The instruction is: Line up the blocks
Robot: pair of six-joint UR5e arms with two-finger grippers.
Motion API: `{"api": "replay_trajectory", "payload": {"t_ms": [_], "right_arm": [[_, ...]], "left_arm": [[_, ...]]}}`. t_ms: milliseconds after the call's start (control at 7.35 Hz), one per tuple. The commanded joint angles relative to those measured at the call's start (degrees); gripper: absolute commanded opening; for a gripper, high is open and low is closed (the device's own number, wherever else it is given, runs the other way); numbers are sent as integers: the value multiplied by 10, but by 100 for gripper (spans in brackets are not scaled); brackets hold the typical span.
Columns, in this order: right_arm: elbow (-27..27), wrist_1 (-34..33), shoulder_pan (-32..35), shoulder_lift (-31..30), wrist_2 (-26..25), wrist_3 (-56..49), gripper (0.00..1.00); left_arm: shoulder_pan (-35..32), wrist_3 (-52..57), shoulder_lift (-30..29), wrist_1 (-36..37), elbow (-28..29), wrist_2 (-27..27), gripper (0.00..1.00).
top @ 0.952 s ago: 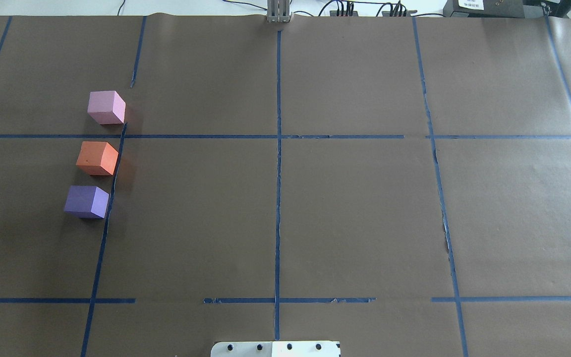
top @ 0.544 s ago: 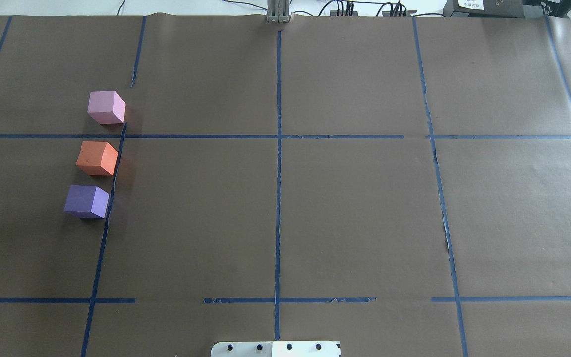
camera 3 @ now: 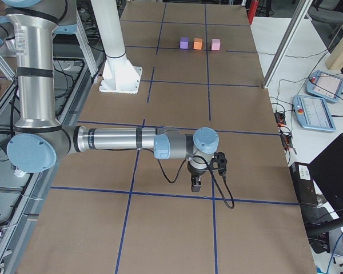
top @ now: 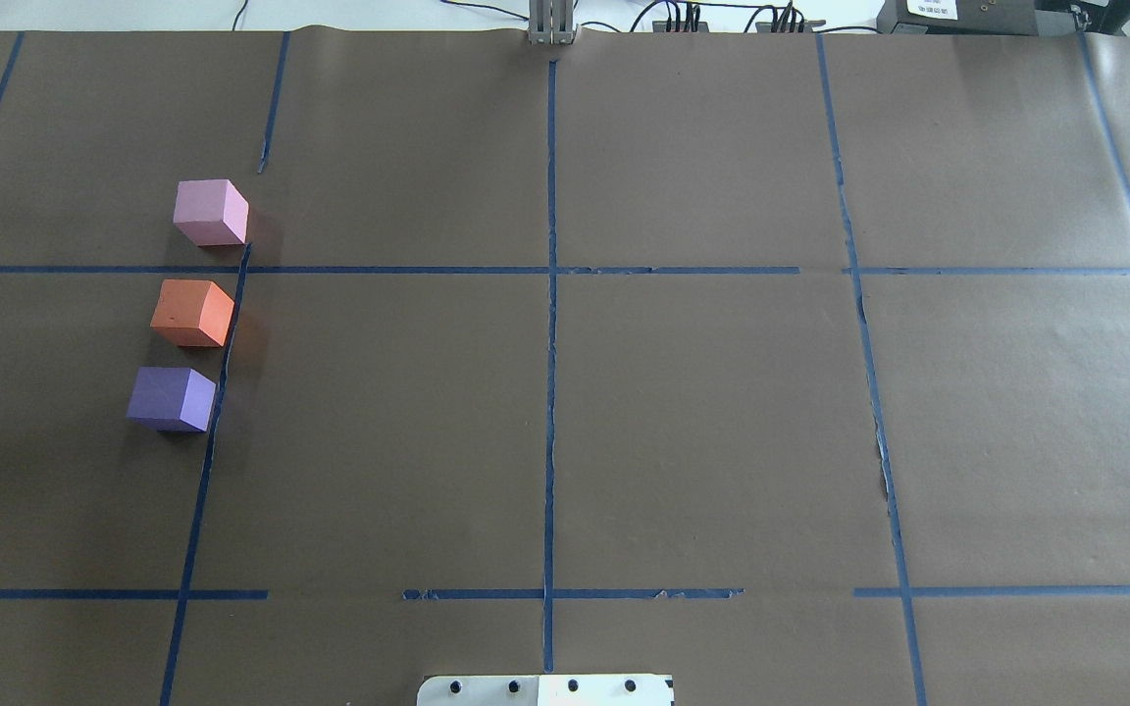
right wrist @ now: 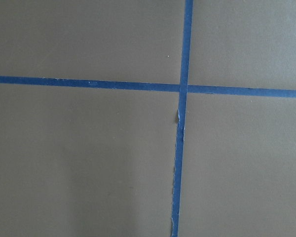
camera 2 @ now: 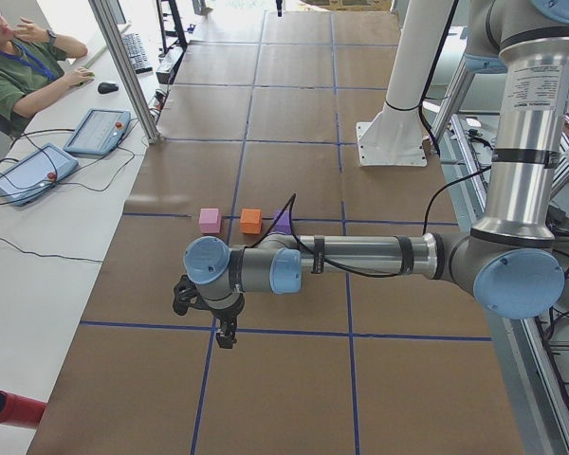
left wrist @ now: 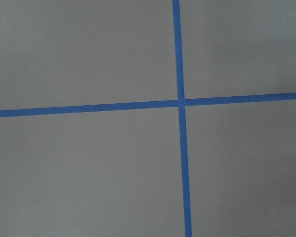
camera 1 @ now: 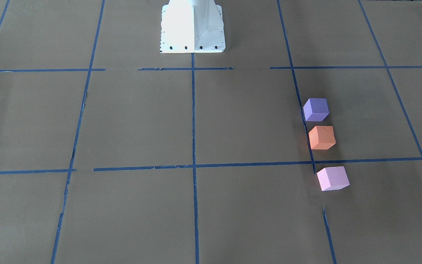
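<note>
Three small matte foam cubes lie on the brown paper-covered surface [top: 702, 412], in the robot's left half. They form a row running away from the robot.

- Violet-purple foam cube [top: 171, 398]: nearest the robot.
- Orange foam cube [top: 192, 312]: in the middle, apart from both neighbours.
- Light pink foam cube [top: 210, 212]: farthest out, beyond the crosswise blue tape line [top: 379, 270]. The other two lie on its near side.

All three sit just beside a lengthwise tape strip, on its outer side. The gap between orange and pink is somewhat wider than that between purple and orange. No cube is touched by either arm.

The left gripper [camera 2: 227, 341] points down above the surface, near a tape crossing and well apart from the cubes. Whether its jaws are apart or together cannot be told. The right gripper [camera 3: 196, 186] likewise points down at the opposite end of the surface, and the state of its jaws cannot be told. Each wrist view shows only brown paper and crossing tape.
</note>
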Motion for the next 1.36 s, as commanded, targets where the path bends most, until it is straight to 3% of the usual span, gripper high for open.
{"api": "replay_trajectory", "payload": {"t_ms": [0,1224], "right_arm": [[0,0,0,0,0,0,100],[0,-1,0,0,0,0,100]], "left_arm": [[0,0,16,-3,-1,0,100],[1,0,22,-5,-4,0,100]]}}
